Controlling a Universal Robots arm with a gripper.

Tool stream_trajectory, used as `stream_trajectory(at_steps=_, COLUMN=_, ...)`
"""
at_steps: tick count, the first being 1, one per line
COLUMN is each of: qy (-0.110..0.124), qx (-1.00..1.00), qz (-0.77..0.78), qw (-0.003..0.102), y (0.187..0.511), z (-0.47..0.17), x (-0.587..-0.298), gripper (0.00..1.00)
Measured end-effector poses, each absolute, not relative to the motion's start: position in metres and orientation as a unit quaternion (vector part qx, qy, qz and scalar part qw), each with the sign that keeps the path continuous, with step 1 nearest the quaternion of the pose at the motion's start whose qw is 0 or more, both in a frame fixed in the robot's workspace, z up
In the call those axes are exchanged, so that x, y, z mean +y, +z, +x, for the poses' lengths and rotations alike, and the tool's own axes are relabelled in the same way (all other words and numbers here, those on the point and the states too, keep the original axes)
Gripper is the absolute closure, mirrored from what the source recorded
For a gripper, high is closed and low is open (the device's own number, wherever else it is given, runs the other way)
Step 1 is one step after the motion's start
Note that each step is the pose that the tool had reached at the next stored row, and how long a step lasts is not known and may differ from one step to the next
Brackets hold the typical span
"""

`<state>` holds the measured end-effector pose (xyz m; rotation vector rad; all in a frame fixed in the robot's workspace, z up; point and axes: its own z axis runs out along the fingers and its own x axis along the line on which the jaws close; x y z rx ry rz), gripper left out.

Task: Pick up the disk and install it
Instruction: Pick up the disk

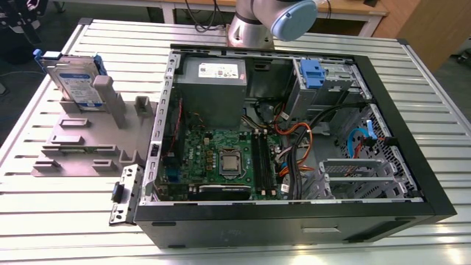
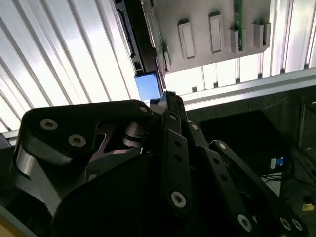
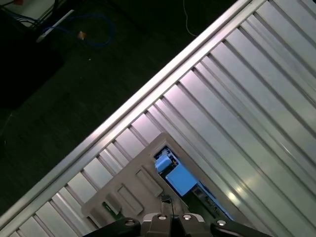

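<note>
Disk: a flat rectangular silver metal hard drive with a white-and-blue label and a blue plastic rail frame is stood on end in a grey plastic fixture, at that fixture's far corner.
Disk axis: the long axis is held nearly upright, with a slight lean; the labelled broad face is turned towards the exterior camera, and the blue rail is carried across the upper end.
Disk surroundings: it is set on the exterior view's left of an open black computer case and is well apart from it.
Bench: fixture and case are both carried on a ribbed aluminium bench.
End effector: in both wrist views the black linkage end effector is seen drawn together, with nothing held.
Wrist views: the disk's blue upper end is seen end-on beyond the end effector.
Arm: the silver arm base is mounted behind the case.
</note>
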<state>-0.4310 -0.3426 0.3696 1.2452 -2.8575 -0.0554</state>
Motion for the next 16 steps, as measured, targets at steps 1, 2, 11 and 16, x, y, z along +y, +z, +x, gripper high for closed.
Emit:
stream_trajectory(at_steps=1, qy=-0.018, qx=-0.914, qz=0.405, qw=0.012, y=0.3696, z=-0.4310, x=-0.3426, gripper=0.89)
stream_trajectory(at_steps=2, qy=-0.018, qx=-0.911, qz=0.412, qw=0.012, y=0.3696, z=-0.4310, x=-0.3426, gripper=0.89)
stream_trajectory(at_steps=11, qy=-0.017, qx=-0.887, qz=0.461, qw=0.013, y=0.3696, z=-0.4309, x=-0.3426, gripper=0.89)
stream_trajectory(at_steps=16, qy=-0.016, qx=-0.873, qz=0.486, qw=0.014, y=0.3695, z=-0.4310, x=-0.3426, gripper=0.89)
